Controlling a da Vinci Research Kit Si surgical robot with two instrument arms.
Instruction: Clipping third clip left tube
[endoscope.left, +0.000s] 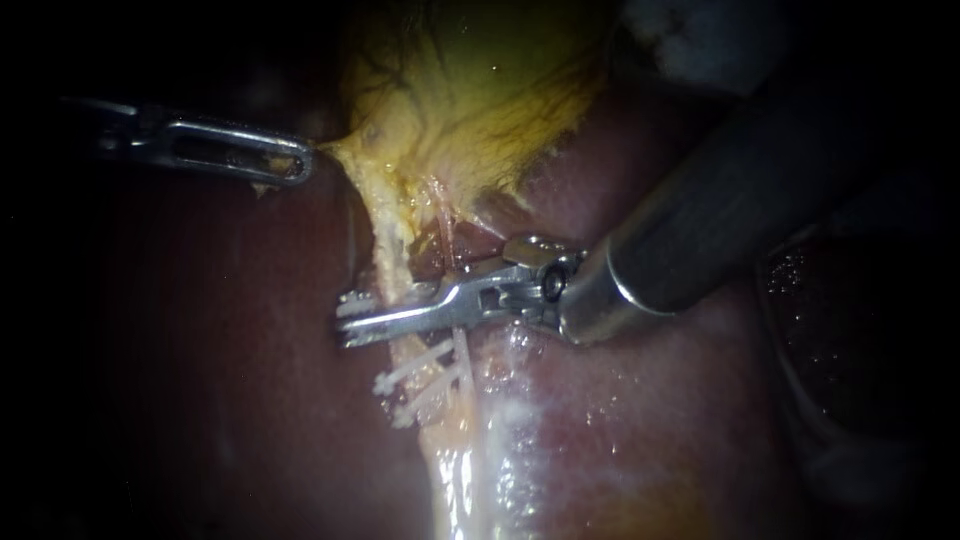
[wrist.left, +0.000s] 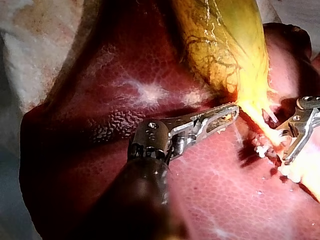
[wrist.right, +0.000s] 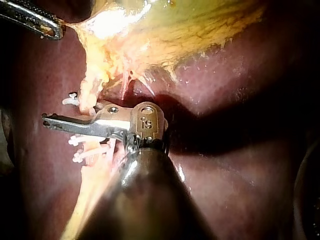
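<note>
Your right instrument's (endoscope.left: 345, 320) jaws are clamping across the left tube (endoscope.left: 392, 255) at centre, with two clips (endoscope.left: 412, 367) sitting just toward 6 o'clock. Toward 10 o'clock, your left instrument's (endoscope.left: 303, 165) jaws are gripping the gallbladder's (endoscope.left: 470, 90) edge.

left instrument (wrist.left: 233, 112): jaws are clamped on the gallbladder's narrow yellow end.
gallbladder (wrist.left: 225, 45): yellow-green and veined, it is laid over the dark red liver (wrist.left: 150, 95).
tube (wrist.left: 262, 124): a yellow strand is drawn out from the gallbladder's end.
right instrument (wrist.left: 286, 145): it is set against the tube, just ahead of the left instrument.
clips (wrist.left: 260, 150): white pieces are seen beside the tube.
</note>
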